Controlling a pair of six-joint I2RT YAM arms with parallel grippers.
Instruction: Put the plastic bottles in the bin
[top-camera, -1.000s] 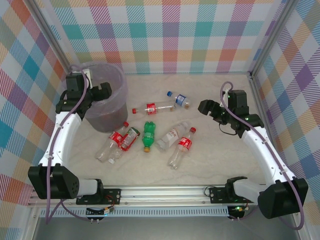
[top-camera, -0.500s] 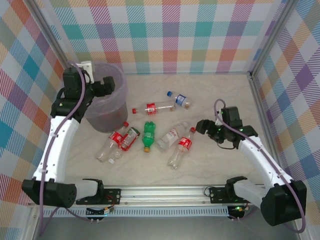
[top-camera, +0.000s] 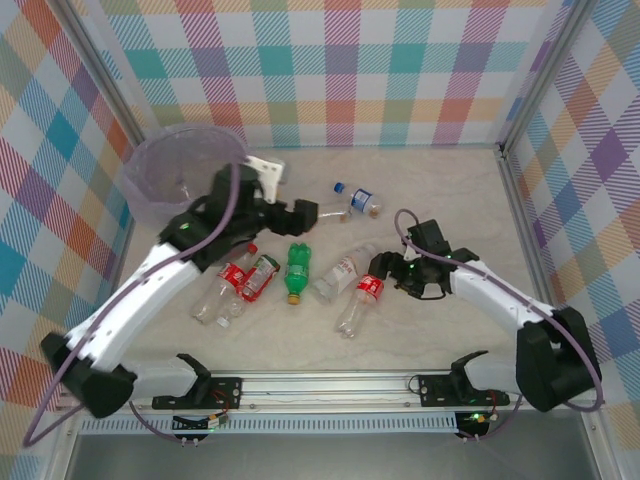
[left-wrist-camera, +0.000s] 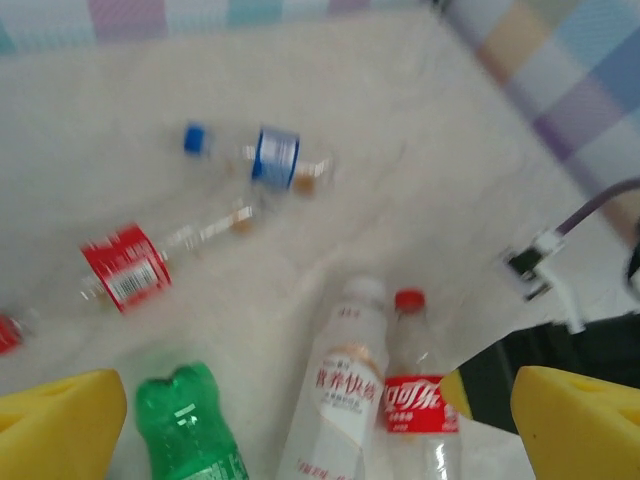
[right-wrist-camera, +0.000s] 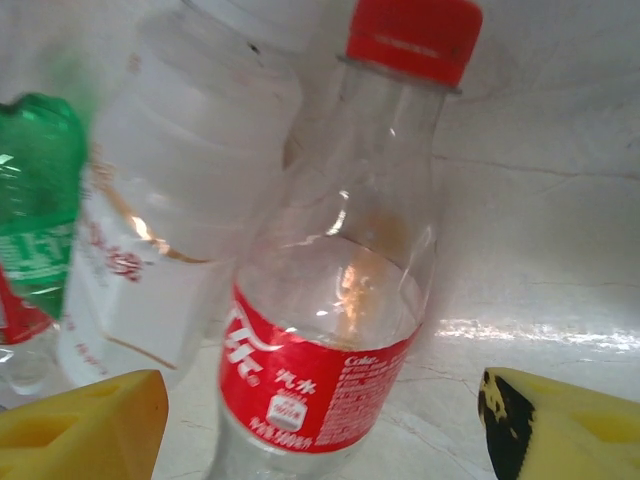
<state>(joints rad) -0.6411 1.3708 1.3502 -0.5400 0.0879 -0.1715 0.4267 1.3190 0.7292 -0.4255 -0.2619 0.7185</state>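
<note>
**Right arm down among the bottles, left arm high above them, neither holding one**

A second ago the left arm hung over the bin (top-camera: 140, 195) and the right arm was raised at the right side. Now the left arm has swung out across the counter (top-camera: 440, 200). The left pincer (top-camera: 312, 211) is spread to its widest and holds nothing. It hovers high above the thin red-labelled bottle (left-wrist-camera: 125, 268).

The right pincer (top-camera: 384, 281) has dropped low. Its yellow pads (right-wrist-camera: 80, 420) stand either side of the red-capped cola bottle (top-camera: 362, 295), apart from it and not yet closed. My reading is that one drop-off is over and two fresh picks are starting (the right one looks nearer to closing).

The bin stands in the far-left corner, well apart from the right pincer, so that bottle faces a long carry or a hand-over.

Count on the counter:
- one green bottle (top-camera: 296, 268)
- one blue-capped bottle (top-camera: 358, 198)
- one white-capped bottle (top-camera: 338, 275) touching the cola bottle
- the thin red-labelled one
- the cola bottle
- a left cluster (top-camera: 240, 278) of two red-labelled bottles and probably a third, clear one; they overlap too much to be sure

That makes seven or eight loose. There is one bin, and I cannot read its contents through the wall.
</note>
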